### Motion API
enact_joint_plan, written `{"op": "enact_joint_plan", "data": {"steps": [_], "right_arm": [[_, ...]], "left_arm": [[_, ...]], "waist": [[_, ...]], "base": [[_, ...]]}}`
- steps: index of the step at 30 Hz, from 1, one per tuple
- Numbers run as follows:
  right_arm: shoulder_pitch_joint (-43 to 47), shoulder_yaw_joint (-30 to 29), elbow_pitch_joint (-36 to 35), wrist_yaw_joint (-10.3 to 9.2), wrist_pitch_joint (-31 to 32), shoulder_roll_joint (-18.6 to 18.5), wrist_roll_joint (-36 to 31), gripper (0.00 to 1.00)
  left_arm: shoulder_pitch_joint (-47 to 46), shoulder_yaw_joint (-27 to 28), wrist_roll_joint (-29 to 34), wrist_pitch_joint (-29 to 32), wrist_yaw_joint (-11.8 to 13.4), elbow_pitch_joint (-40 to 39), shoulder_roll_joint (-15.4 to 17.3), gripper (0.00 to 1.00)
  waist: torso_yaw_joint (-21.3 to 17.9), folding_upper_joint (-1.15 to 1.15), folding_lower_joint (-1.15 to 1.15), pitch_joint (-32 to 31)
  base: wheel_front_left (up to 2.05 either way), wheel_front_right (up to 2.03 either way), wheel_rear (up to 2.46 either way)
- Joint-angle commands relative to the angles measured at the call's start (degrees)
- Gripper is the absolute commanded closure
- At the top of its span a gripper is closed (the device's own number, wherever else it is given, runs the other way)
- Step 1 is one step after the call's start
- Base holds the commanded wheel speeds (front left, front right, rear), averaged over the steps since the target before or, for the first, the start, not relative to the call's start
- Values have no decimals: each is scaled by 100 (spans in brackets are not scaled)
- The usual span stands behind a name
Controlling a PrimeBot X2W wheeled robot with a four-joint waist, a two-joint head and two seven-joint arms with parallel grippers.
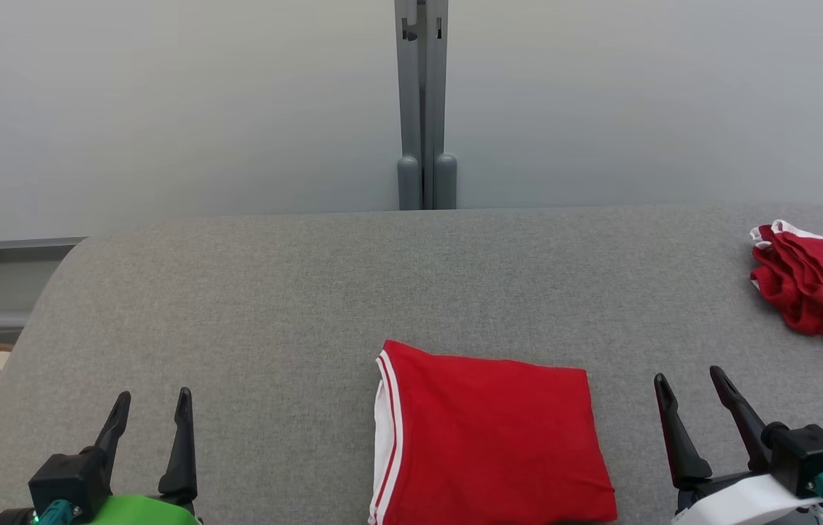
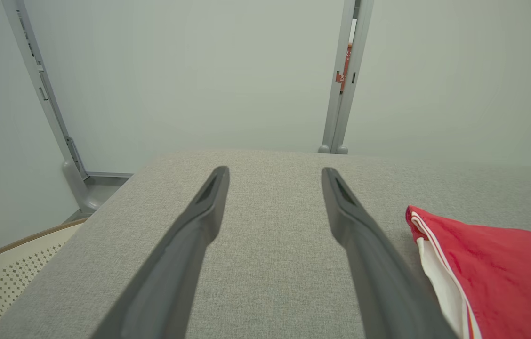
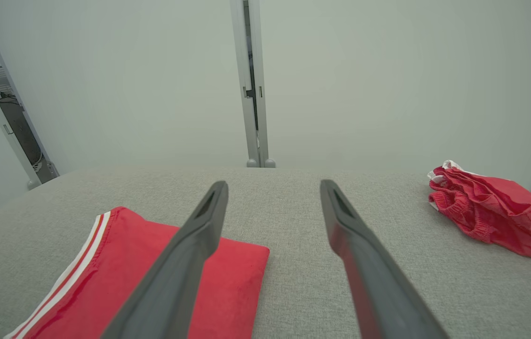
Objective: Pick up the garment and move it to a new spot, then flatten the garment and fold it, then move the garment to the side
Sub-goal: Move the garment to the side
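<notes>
Both claws stand spread wide and empty: the left gripper [image 1: 154,396] at 7 o'clock of the grey padded table [image 1: 273,306], the right gripper [image 1: 689,375] at 5 o'clock. Between them, at 6 o'clock, the folded red garment [image 1: 492,430] lies flat, its white-striped edge [image 1: 384,430] running 12 to 6. It sits at 9 o'clock from the right gripper, the nearer one, so the sideways move likely suits that arm. A crumpled red garment [image 1: 820,292] lies well apart at 2 o'clock.

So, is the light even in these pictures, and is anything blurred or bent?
Head view: soft even light, sharp, hardly any shadow around the folded garment. Left wrist view: the frame post at the left edge curves from the wide lens. Right wrist view: the right gripper has a red tint on one finger.
</notes>
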Motion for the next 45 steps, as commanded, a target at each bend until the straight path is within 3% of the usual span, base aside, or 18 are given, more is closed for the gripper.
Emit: {"op": "enact_joint_plan", "data": {"steps": [1,45], "right_arm": [[57,-19,-34,3,19,12,-37,0],[-98,-60,82,3,66,-17,-19,0]], "left_arm": [[98,-4,-36,3,34,-19,44,0],[85,-134,-184,-109,200,85,143,0]], "waist": [[-1,0,0,2],[20,0,0,1]], "base": [[0,0,0],[0,0,0]]}}
